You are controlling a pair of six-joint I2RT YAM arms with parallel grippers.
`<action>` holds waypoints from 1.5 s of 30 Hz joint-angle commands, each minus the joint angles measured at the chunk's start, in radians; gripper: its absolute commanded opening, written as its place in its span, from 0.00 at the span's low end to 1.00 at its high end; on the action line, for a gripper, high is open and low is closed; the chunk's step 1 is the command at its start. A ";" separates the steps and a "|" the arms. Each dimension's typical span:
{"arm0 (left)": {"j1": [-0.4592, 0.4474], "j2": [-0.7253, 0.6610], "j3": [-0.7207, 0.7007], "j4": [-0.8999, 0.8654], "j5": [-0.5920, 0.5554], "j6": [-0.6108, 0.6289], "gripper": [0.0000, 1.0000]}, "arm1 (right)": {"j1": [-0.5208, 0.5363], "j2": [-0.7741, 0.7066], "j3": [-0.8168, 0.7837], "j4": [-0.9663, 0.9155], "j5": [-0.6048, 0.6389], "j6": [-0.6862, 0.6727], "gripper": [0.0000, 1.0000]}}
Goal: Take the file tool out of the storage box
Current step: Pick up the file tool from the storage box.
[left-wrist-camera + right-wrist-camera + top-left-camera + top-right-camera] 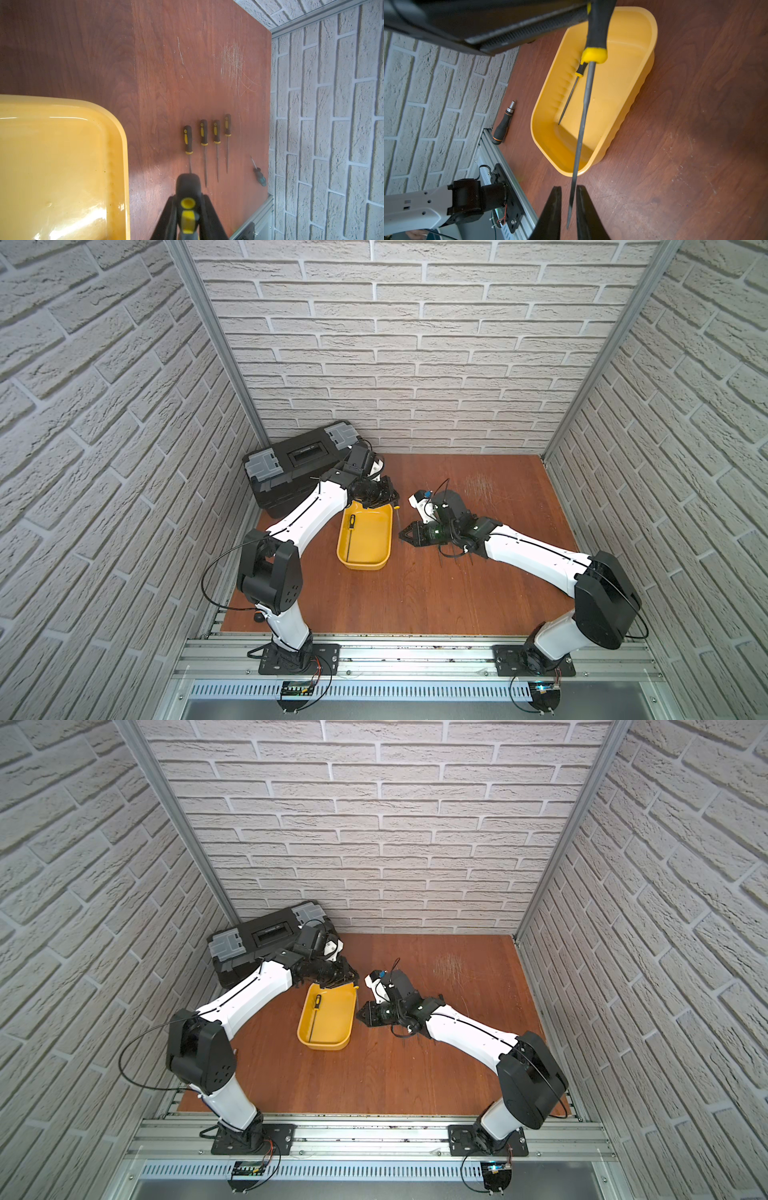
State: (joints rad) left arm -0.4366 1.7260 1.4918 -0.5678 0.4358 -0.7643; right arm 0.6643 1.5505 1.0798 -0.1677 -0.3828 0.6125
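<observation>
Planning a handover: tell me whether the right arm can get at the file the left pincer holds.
Probably yes. The blade of the file runs between the open jaws of the right pincer, with nothing else in the gap; the left pincer grips only the handle.

Both top views: cam head sits high at the front, looking down n back over the whole table (415, 593). Left wrist cam: close, low by the yellow tray (122, 133), facing across to the side wall (332, 124). Right wrist cam: also close, facing the tray from the opp side. Tray's in all 4 views, and both wrist cams catch the same file (188, 218).
</observation>
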 commanded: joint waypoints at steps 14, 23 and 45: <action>-0.005 -0.031 0.005 0.040 0.027 -0.012 0.19 | 0.007 0.022 0.025 0.028 -0.013 -0.011 0.14; -0.005 -0.030 0.004 0.040 0.027 -0.012 0.19 | 0.006 0.020 0.019 0.029 -0.013 -0.010 0.03; 0.064 -0.088 0.025 -0.023 0.041 0.065 0.77 | 0.030 -0.056 0.074 -0.283 0.288 -0.032 0.03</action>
State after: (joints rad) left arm -0.3958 1.6768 1.4933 -0.5678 0.4725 -0.7448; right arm 0.6788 1.5455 1.1206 -0.3672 -0.1982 0.5949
